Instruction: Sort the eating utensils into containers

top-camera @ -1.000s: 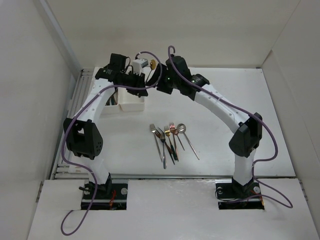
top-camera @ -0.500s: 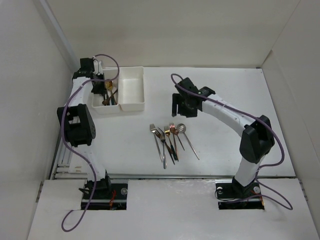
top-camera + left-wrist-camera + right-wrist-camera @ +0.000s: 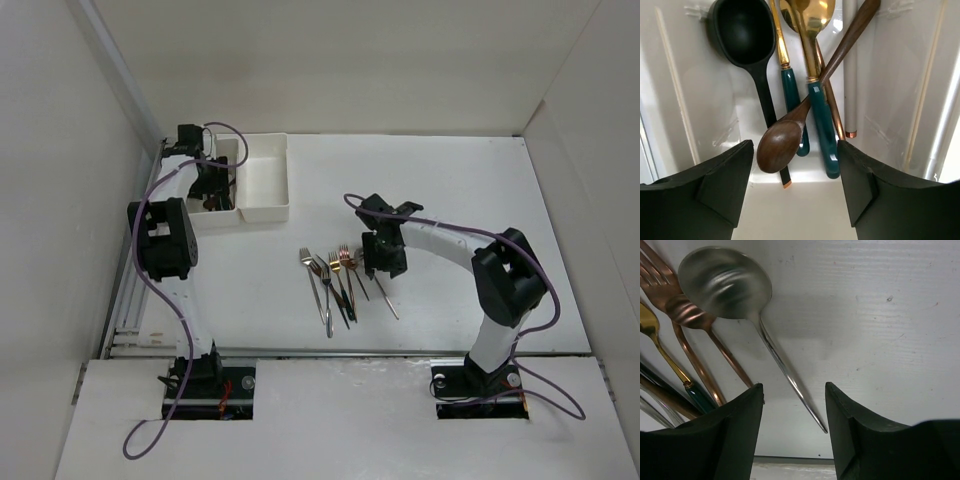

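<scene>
The containers are two joined white bins; the left bin [image 3: 228, 218] holds several spoons and the right bin [image 3: 266, 176] shows none. My left gripper [image 3: 212, 186] hangs open inside the left bin, above a brown spoon [image 3: 782, 145], a black spoon [image 3: 742, 32] and green-handled gold spoons [image 3: 821, 115]. Nothing is between its fingers [image 3: 715, 185]. Several forks and spoons [image 3: 330, 285] lie in a bunch mid-table. My right gripper [image 3: 383, 262] is low over the silver spoon [image 3: 725, 282], open, with the jaws on either side of its handle [image 3: 790, 375].
Copper and gold utensils [image 3: 687, 310] lie just left of the right gripper's fingers. The bins sit at the back left, next to the table's left rail [image 3: 135, 290]. White walls close in the table on the left, back and right.
The left gripper has opened over the left bin and the gold spoon it held now lies in it. The right arm came down from the middle of the table onto the silver spoon.
</scene>
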Action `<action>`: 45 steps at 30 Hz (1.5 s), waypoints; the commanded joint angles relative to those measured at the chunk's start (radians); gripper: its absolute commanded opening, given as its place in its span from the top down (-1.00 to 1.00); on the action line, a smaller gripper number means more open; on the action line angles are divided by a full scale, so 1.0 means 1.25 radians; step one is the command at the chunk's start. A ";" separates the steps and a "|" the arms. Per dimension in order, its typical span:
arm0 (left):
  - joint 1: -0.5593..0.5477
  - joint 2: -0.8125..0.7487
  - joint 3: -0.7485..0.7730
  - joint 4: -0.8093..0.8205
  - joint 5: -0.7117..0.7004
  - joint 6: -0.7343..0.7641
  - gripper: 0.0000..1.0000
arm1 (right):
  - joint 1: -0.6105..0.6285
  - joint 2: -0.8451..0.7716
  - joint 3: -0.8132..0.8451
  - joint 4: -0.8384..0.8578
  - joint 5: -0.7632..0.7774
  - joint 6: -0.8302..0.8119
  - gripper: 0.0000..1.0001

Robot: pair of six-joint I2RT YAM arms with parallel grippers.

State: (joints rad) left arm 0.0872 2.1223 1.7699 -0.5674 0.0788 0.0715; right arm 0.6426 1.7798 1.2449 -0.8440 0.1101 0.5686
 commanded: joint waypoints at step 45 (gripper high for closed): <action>-0.011 -0.361 -0.055 -0.081 0.259 0.110 -0.58 | 0.044 0.050 0.092 0.020 0.188 0.048 1.00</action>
State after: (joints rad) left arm 0.0864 1.7329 1.7012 -0.6353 0.2317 0.1627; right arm 0.7357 1.9156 1.3273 -0.8257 0.2703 0.6216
